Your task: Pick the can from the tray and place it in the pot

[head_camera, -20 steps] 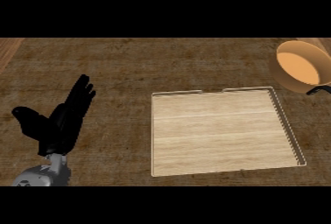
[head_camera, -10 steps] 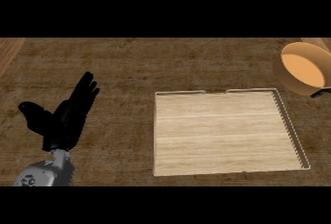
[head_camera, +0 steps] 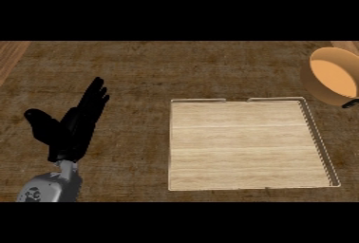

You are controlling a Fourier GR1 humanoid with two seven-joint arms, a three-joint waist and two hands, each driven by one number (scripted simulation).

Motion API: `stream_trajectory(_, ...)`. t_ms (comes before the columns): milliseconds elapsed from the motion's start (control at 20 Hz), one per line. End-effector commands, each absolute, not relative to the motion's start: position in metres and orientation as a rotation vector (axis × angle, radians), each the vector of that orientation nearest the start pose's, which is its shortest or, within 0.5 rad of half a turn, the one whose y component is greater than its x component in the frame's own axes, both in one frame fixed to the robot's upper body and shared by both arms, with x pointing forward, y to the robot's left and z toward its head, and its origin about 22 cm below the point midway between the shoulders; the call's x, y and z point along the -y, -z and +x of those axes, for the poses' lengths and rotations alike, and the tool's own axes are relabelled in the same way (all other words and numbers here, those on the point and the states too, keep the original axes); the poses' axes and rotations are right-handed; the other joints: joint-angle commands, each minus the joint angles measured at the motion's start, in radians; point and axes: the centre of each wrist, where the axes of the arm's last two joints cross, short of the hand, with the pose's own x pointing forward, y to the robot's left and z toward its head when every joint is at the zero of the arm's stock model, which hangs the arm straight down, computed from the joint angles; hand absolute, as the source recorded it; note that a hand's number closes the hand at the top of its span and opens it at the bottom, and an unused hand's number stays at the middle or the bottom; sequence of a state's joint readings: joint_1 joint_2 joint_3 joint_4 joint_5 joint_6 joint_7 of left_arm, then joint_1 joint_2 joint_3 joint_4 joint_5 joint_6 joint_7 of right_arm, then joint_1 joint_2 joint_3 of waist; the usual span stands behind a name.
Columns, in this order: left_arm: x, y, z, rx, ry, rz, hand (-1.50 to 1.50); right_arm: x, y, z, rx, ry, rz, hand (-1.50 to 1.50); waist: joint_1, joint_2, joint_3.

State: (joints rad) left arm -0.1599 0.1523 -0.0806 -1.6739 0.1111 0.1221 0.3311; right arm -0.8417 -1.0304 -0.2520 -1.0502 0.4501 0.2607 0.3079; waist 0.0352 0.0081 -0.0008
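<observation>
The can is nowhere to be seen from the head view, neither on the tray nor in the robot's grasp, so I cannot tell where it is. The left hand (head_camera: pixel 70 130) shows at the lower left over the dark wood counter (head_camera: pixel 175 66), its black fingers straight and spread, thumb out to the side, holding nothing. To the right of that hand, a little apart from it, lies the pale wooden tray (head_camera: pixel 319 137) with its low rim. Further right and farther up from the hand, at the view's edge, sits the orange pot (head_camera: pixel 335 76), cut off by the frame, well apart from the fingers.
</observation>
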Motion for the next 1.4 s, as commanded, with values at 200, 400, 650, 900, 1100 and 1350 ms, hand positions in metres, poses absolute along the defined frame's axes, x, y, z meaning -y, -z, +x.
stream_trajectory(200, -0.224, -0.063, 0.26, 1.479, 0.04, -0.019, 0.0, 0.456, -0.316, 0.368, 1.275, -0.5, -1.253, 1.5, 0.005, 0.003, 0.001)
stream_trajectory(400, -0.227, -0.062, 0.274, 1.468, 0.03, -0.025, 0.0, 0.451, -0.291, 0.386, 1.228, -0.546, -1.143, 1.5, 0.006, 0.008, 0.001)
stream_trajectory(650, -0.224, -0.06, 0.257, 1.485, 0.05, -0.019, 0.0, 0.439, -0.254, 0.407, 1.151, -0.344, -0.965, -1.5, 0.011, 0.004, 0.002)
stream_trajectory(900, -0.223, -0.064, 0.279, 1.483, 0.022, 0.008, 0.0, 0.437, -0.25, 0.413, 1.256, -0.222, -0.802, -1.5, -0.009, 0.003, 0.002)
stream_trajectory(1100, -0.218, -0.075, 0.273, 1.485, 0.054, -0.009, 0.0, 0.458, -0.261, 0.4, 1.438, 0.008, -0.85, -1.5, -0.001, 0.005, 0.004)
stream_trajectory(1350, -0.228, -0.061, 0.272, 1.482, 0.029, -0.005, 0.0, 0.478, -0.263, 0.387, 1.541, 0.214, -0.948, -1.5, 0.002, 0.008, 0.003)
